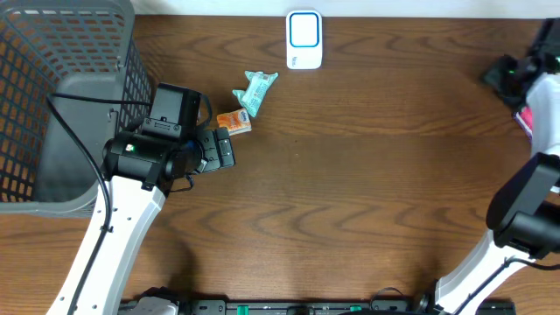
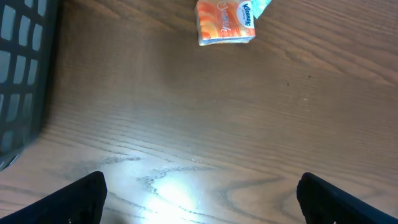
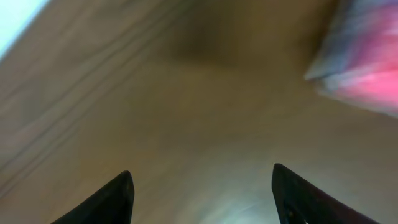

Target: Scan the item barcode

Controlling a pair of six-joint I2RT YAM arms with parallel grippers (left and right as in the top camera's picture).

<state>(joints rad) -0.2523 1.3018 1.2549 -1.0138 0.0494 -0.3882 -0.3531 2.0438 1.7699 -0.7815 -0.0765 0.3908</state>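
While left claw (image 2: 200,202) gapes wide, empty, orange tissue pack (image 2: 226,22) lies just ahead, long axis approx L-R, teal packet (image 2: 264,5) at its far corner; open surface (image 2: 205,112) nearside; right claw (image 3: 202,196) apart, empty.

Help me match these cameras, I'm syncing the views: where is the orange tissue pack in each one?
Overhead: the orange tissue pack sits left of centre, just below the teal packet.
Left wrist: the pack lies at the top, near the middle.
Right wrist: not in it.
Shared landmark: the grey basket, left of the pack in the overhead and left wrist views.
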